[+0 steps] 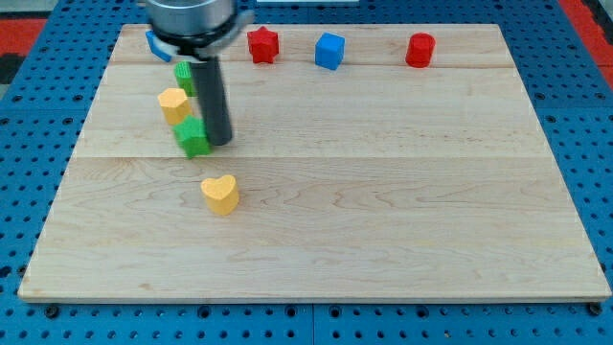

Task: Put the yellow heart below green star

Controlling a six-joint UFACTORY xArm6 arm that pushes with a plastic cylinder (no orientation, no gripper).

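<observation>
My tip (219, 144) touches the green block (192, 137) on pale wood — yellow heart (220, 194) just below; no pincer shows.

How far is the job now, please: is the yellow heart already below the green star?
Looks done: the yellow heart lies lower in the view than the green star, slightly to the view's right, with bare board between them. In hand: my tip rests beside the star's right side, above the heart, touching the star, not the heart. Left: perhaps a small nudge toward the view's left to line the heart up directly under the star.
</observation>
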